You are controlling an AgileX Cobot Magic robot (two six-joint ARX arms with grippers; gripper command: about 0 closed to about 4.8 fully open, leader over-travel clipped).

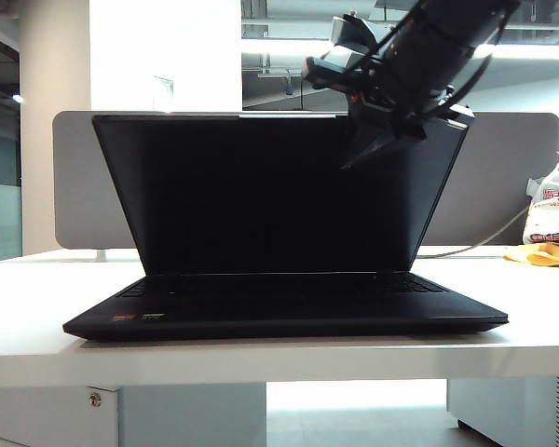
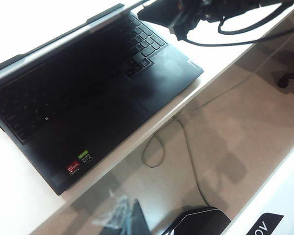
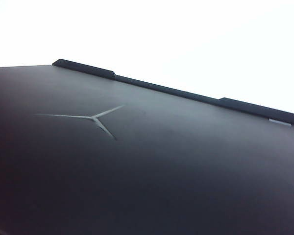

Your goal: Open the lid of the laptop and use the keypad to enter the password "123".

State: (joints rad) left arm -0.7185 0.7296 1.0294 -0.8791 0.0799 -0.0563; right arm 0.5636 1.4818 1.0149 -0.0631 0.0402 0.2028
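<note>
1. White tabotop? No: white tabletop (image 1: 37, 307) under an office ceiling, grey divider (image 1: 503, 177) behind; carries the laptop (image 1: 279, 317) square in the middle, front edge near the tabletop's near rim.
2. Stands partly open: the lid (image 1: 261, 196) not yet upright and leaning forward over the keyboard, screen dark, no login field showing.
3. Lies bare across the base, the keypad (image 2: 63, 93), with the touchpad (image 2: 112, 115) and the red and green stickers (image 2: 81, 161) toward the front edge.
4. Hangs at about 1 o'clock from the screen's centre in the exterior view, right gripper (image 1: 377, 140), up against the lid's top right corner; appears closed to a point with nothing between the fingers. Cannot tell from that view alone whether it touches the lid.
5. Fills the right wrist view: the lid's outer face with its three-pointed emblem (image 3: 93, 118), seen at close range, so that arm reaches over the panel's top from the front.
6. Stays out of every picture, left gripper; cannot tell its state. Looks down from its camera on the keyboard side, with a cable (image 2: 161, 147) on the floor beyond the tabletop edge.
7. Judged step: the lid-opening, typing not yet begun.
8. Calls next for pushing the lid further open with the right arm, then bringing a closed fingertip down on the number row: 1, 2, 3 in turn, lightly, one key at a time.
</note>
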